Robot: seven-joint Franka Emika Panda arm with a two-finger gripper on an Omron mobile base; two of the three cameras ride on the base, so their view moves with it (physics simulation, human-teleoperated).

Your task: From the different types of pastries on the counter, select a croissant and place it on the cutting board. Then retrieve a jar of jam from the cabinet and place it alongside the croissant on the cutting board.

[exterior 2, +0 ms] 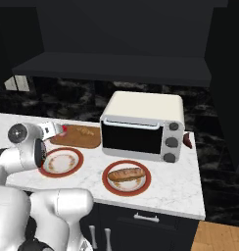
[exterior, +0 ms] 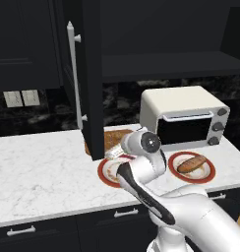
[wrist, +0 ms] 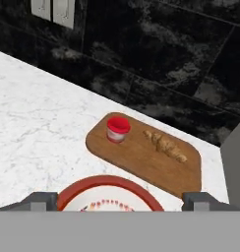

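A small red jar (wrist: pixel 118 129) and flaky, probably fragile croissant (wrist: pixel 165 145) sit on the cutting board (wrist: pixel 141 165); pincer (wrist: pixel 119 198) spread, empty.

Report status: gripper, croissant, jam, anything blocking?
Gripper open, empty, above the near plate. Croissant and jar of jam both on cutting board, apart. Nothing in the way.

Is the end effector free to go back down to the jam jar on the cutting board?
Probably yes: the open end effector faces the jam jar on the cutting board, with nothing between them.
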